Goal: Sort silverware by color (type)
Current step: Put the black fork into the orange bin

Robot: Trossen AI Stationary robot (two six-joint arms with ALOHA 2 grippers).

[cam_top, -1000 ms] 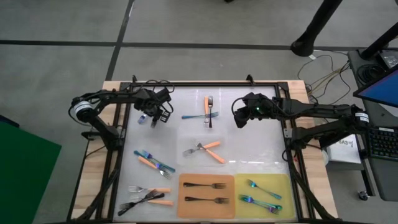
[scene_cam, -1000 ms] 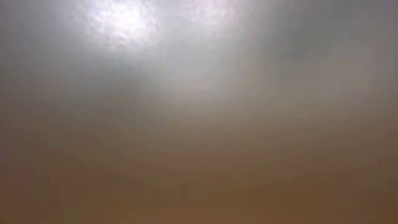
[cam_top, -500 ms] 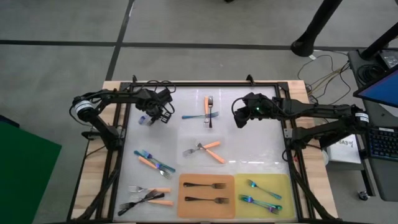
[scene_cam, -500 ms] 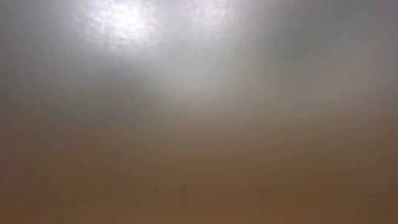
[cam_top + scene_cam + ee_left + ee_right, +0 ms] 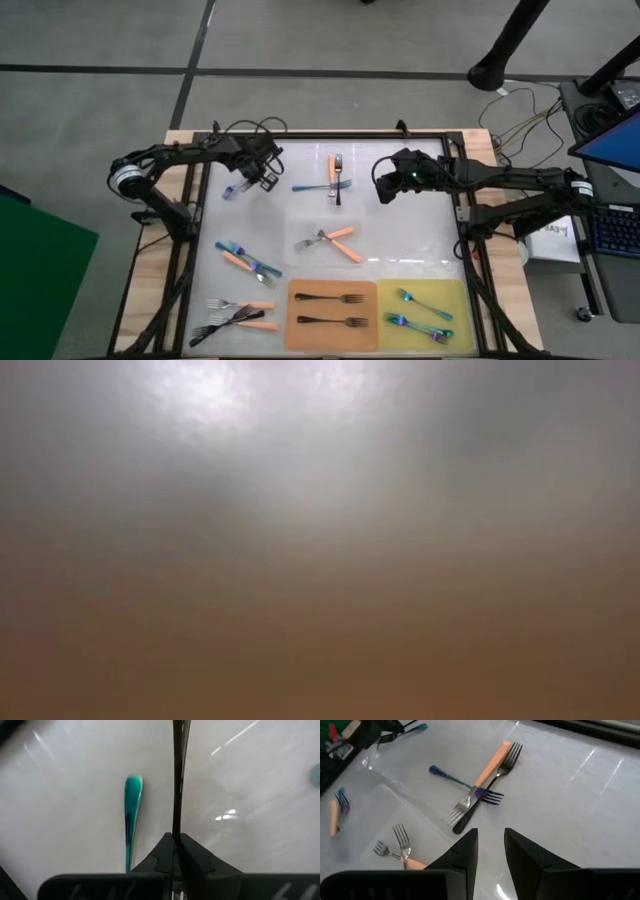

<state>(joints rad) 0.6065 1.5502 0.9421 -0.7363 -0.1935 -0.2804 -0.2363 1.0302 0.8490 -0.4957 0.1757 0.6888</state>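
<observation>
My left gripper (image 5: 264, 178) is over the table's far left part, shut on a black fork (image 5: 178, 775). An iridescent teal fork (image 5: 132, 815) lies flat on the table beside it (image 5: 232, 190). My right gripper (image 5: 490, 845) is open and hovers right of three crossed forks (image 5: 479, 790): one orange-handled, one black, one iridescent (image 5: 335, 180). Two black forks lie on the orange mat (image 5: 332, 315), and iridescent forks on the yellow mat (image 5: 425, 313). The low view shows only blur. My left gripper pinches the black fork between its two fingers (image 5: 175, 845). The fork shows edge-on as a thin dark strip (image 5: 176, 820) that runs straight out past the fingertips, along the fingers. Which part of the fork the fingers hold is hidden by the gripper itself.
More mixed forks lie in loose groups at the table's middle (image 5: 328, 240), left of the middle (image 5: 247, 260) and at the near left corner (image 5: 235, 318). A black frame (image 5: 330, 136) rims the white table top. Cables and a monitor stand off the right side.
My left gripper has moved toward the table's far edge and a little right, away from the iridescent fork, which stays where it lay. My right arm has kept still.
</observation>
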